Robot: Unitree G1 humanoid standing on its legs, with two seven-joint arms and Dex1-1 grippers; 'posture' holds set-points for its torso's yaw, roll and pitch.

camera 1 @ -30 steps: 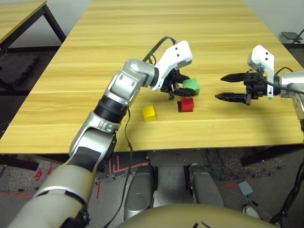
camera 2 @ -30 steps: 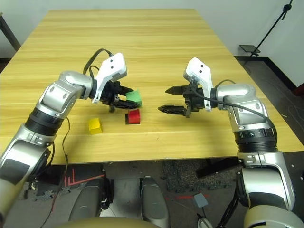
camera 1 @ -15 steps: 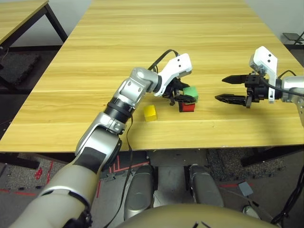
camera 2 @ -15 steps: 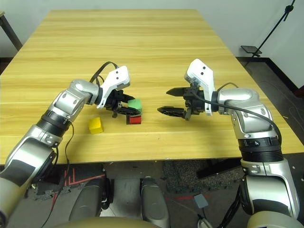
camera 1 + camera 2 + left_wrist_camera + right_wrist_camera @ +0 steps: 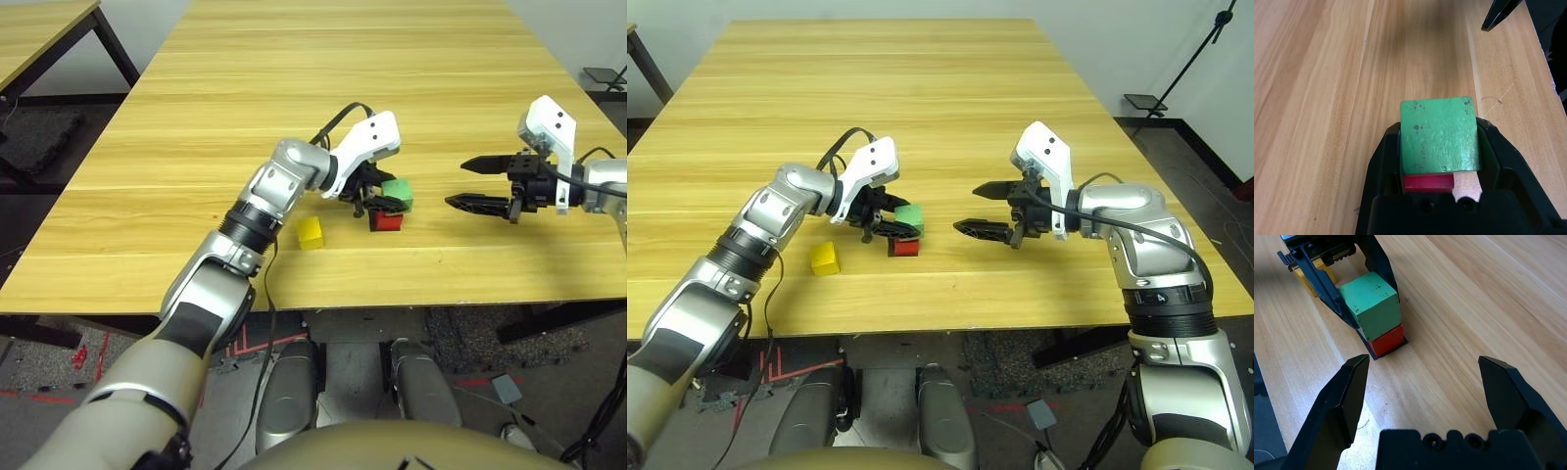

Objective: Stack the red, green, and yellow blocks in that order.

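A: We have the left gripper (image 5: 384,201) clamped on the green block (image 5: 396,192), one black finger (image 5: 1382,161) on each side face. The left wrist view makes that plain: both side faces are pressed by the black pads.

B: And under it? We see the red block (image 5: 903,247) directly below, sitting on a flat black square patch (image 5: 1382,351) on the table (image 5: 294,78).

A: Yes. From the right wrist view the green one sits on top of the red, turned a little so its corners overhang (the faces do not line up exactly). Whether its full weight rests on the red, or the fingers carry part of it, we cannot tell.

B: We place the yellow block (image 5: 310,232) on the table to the robot's left of that pair, near but apart from it, beside the left forearm and touching nothing.

A: Agreed. In the right wrist view a bit of it shows behind the left gripper's fingers.

B: Our right gripper (image 5: 985,207) hangs to the right of the two blocks, well apart, its tips pointing toward them.

A: Its jaws stand spread wide with nothing between them (the right wrist view shows bare wood in the gap). The green and red blocks lie ahead of it, off toward the side of one fingertip (image 5: 1354,377).
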